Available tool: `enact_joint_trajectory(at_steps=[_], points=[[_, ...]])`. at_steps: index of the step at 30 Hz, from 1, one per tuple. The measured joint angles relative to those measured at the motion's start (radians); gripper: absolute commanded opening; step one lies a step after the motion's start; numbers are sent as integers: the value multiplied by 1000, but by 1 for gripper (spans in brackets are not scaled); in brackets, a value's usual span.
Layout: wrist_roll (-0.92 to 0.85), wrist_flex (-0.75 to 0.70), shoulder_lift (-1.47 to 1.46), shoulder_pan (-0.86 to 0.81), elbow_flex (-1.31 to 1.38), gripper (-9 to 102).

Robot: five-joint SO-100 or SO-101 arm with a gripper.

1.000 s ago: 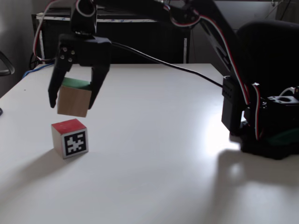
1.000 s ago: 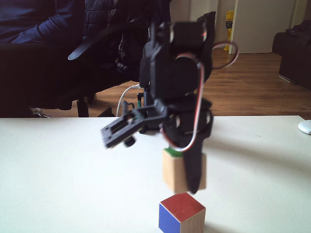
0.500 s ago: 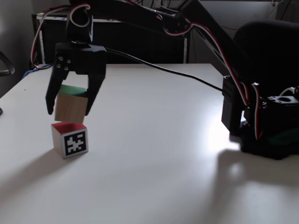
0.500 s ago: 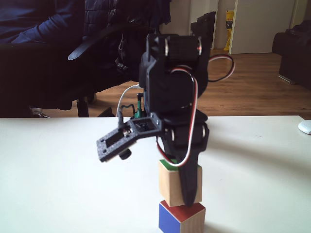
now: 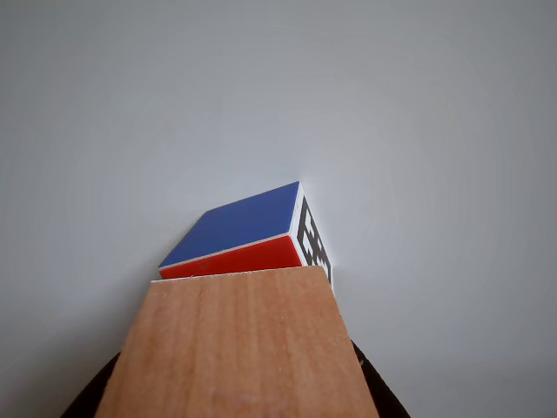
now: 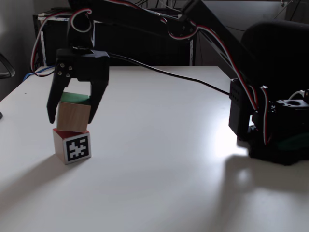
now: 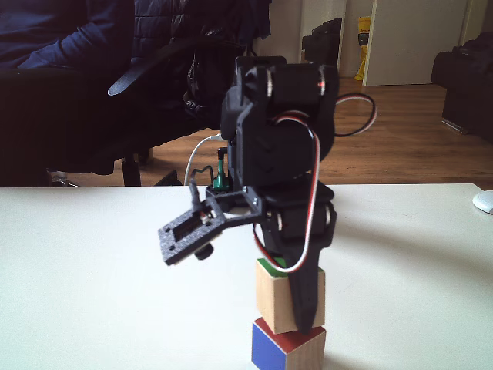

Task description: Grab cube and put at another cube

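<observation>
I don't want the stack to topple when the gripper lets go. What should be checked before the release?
1. Black two-finger gripper shut on the wood-and-green cube: ok.
2. Wood cube resting on the red-topped marker cube: ok, they appear to touch in both fixed views.
3. Wood cube level: not ok, slightly tilted.
4. Wood cube centred: cannot tell.
5. Marker cube flat on the white table: ok.

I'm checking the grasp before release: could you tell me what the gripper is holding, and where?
The gripper holds the wood-and-green cube by two opposite side faces, one finger each, resting on the marker cube.
</observation>
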State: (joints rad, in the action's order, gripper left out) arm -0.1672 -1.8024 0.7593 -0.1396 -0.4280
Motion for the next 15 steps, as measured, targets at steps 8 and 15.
enact_joint_trajectory(at_steps=[8,15], points=[[11,0,0,6,0,29],[11,0,0,6,0,31]])
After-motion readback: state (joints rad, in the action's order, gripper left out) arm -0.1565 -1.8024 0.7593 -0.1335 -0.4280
